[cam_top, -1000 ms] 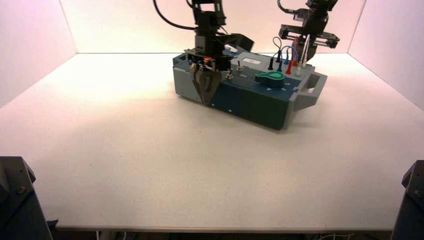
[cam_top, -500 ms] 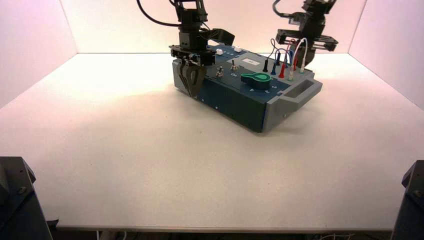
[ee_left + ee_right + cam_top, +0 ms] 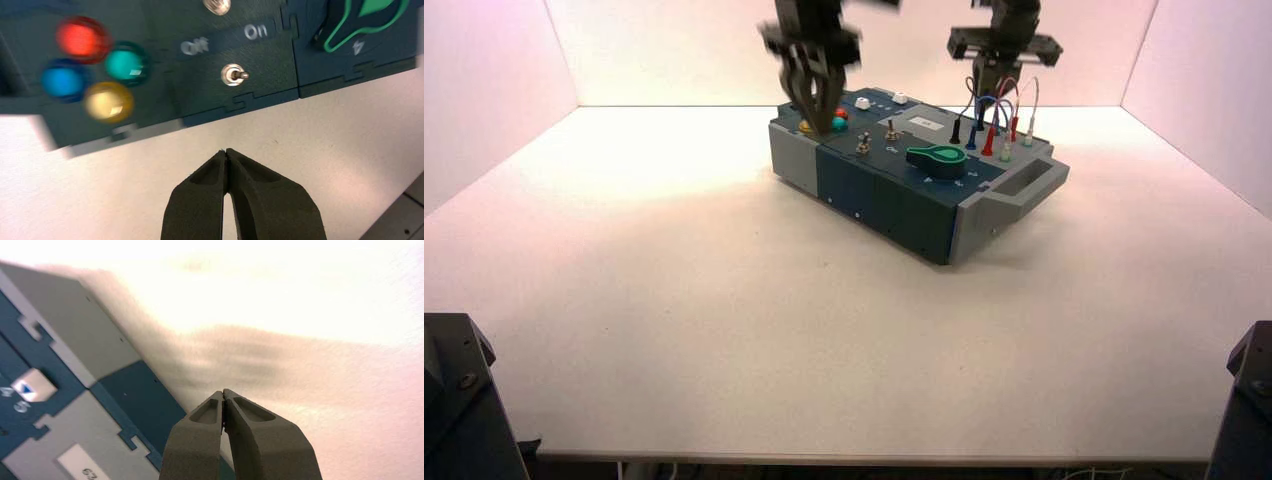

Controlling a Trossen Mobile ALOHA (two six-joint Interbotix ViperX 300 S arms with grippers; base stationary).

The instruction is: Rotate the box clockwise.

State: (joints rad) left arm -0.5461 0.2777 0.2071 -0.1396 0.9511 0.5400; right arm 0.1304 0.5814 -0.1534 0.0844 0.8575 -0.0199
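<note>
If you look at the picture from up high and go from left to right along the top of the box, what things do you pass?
Yellow button → green button → toggle switch → green knob → red plug → grey end handle. The left hand, shut, hangs in front of the buttons.

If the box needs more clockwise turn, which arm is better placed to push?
Left, probably. The left tool hangs shut just off the box's front edge near the button end. The right tool, also shut, sits behind the plug wires.
</note>
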